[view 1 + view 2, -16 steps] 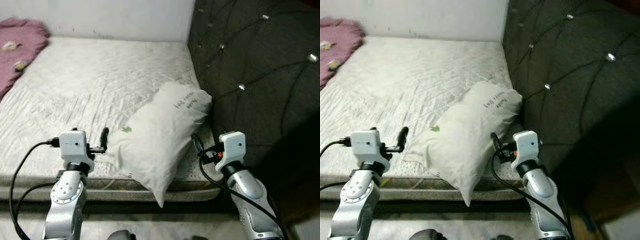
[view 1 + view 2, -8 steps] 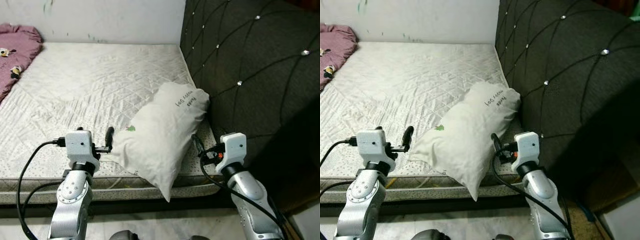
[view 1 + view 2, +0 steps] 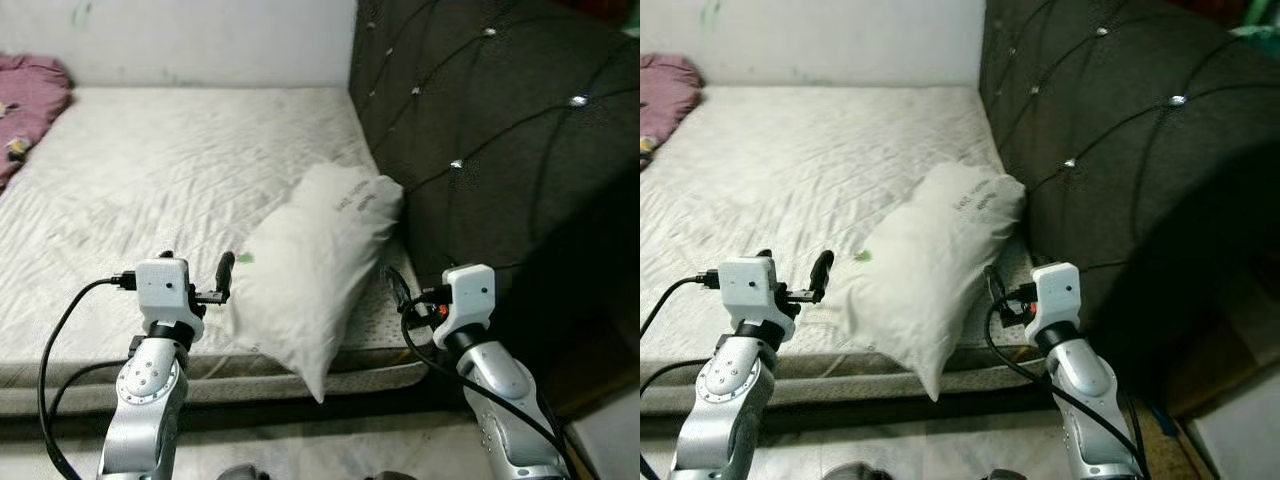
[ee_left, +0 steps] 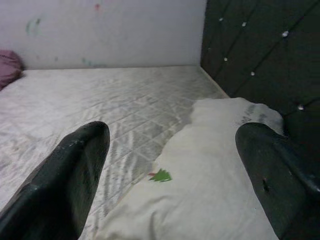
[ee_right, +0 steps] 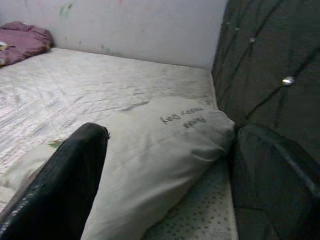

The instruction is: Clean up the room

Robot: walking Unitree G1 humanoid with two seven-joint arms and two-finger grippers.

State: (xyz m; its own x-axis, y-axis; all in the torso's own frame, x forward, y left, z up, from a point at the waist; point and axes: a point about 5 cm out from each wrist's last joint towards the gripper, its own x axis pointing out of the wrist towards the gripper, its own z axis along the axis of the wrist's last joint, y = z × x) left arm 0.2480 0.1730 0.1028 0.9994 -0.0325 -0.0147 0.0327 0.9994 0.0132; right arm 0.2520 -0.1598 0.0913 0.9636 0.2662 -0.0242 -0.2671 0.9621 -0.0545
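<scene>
A white pillow (image 3: pixel 310 265) with a small green mark and black lettering lies at the near right corner of the mattress (image 3: pixel 150 170). Its far end leans on the dark tufted headboard (image 3: pixel 480 120), and its near corner hangs over the bed's edge. My left gripper (image 3: pixel 222 278) hovers just left of the pillow, open, with nothing between its fingers (image 4: pixel 70 175). My right gripper (image 5: pixel 167 190) is held at the pillow's right side, near the headboard. It is also open, and the pillow (image 5: pixel 155 150) shows between its fingers (image 5: pixel 65 180).
A pink blanket (image 3: pixel 25 90) is bunched at the far left of the bed, against the white wall (image 3: pixel 200 40). The headboard closes off the right side. A strip of pale floor (image 3: pixel 330 450) runs below the mattress edge.
The whole picture has shifted as the camera moved. The pillow lies as before, and both grippers stay open on either side of it.
</scene>
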